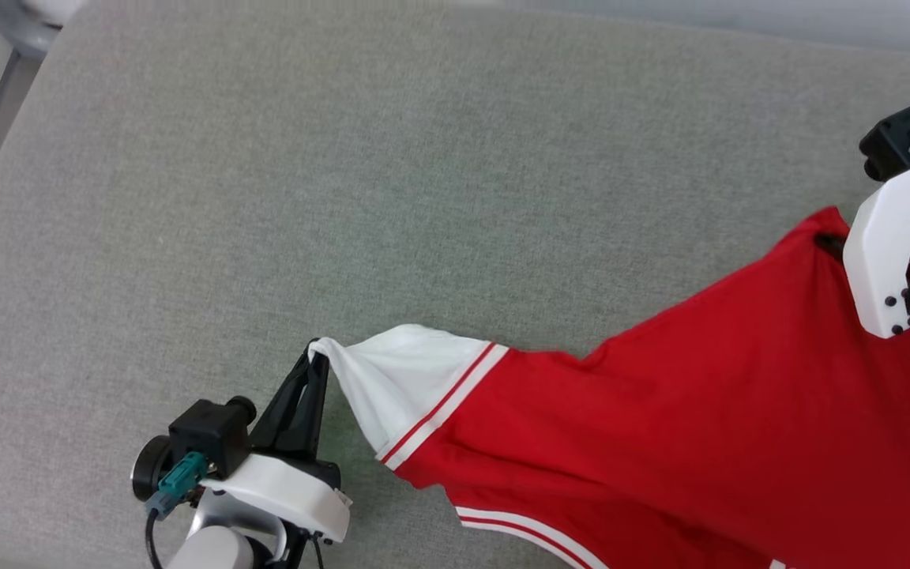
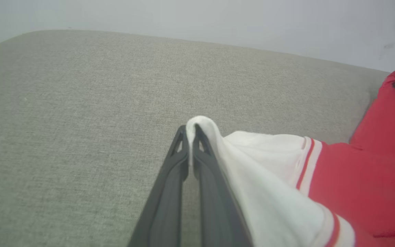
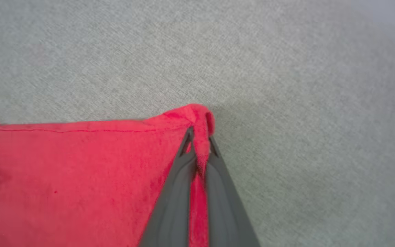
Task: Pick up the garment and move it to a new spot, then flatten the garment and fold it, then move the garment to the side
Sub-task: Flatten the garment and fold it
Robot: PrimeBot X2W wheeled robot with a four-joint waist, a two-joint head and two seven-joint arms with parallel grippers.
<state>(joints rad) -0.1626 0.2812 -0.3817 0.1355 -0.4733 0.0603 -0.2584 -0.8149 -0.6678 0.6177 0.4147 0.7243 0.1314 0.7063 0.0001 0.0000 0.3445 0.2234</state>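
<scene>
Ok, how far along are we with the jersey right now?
Done: the grasp. The left gripper is shut on the white sleeve tip, the right gripper on a red corner of the garment. In hand: the move or spread, with the cloth drawn between them over the grey cushion. Left: it is creased and unfolded, so flattening, folding and moving it aside all remain.

You are looking at a table (image 1: 344, 197) covered edge to edge in grey-green woven cloth, its far edge rounded in the left wrist view. On it, toward the lower right of the head view, the garment (image 1: 700, 395) spreads out: a red body, and one white sleeve with red-and-white striped trim pointing left. How much of the red body rests flat on the cloth, you can't quite tell.
</scene>
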